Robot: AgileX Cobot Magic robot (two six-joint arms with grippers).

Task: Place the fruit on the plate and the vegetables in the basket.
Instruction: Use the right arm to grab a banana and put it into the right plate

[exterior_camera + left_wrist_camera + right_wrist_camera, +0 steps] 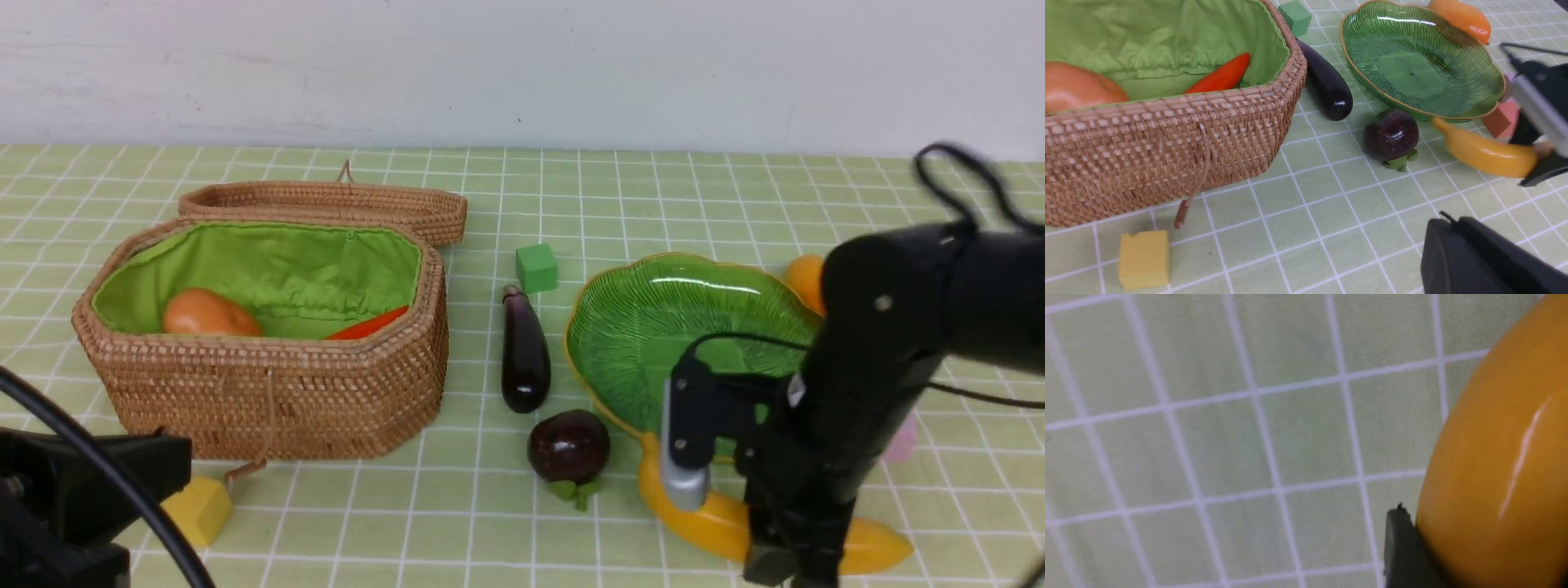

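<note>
1. Two jaws of the right gripper [1545,155] pinch the banana [1486,153], just beside the plate's [620,327] near rim.
2. The left gripper [1449,237], pressed together, hangs near the basket [277,392] holding potato [208,314] and pepper [367,325].
3. The eggplant [524,351] and mangosteen [569,445] lie between basket and plate.

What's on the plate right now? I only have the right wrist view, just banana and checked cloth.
Observer: Nothing; the plate is bare.
Operator: Where's the banana relative to it?
Observer: The banana sits just in front of the plate's near rim, with the mangosteen to its left.
Operator: And the vegetables?
Observer: The potato and red pepper are in the basket; the eggplant lies on the cloth between basket and plate.
</note>
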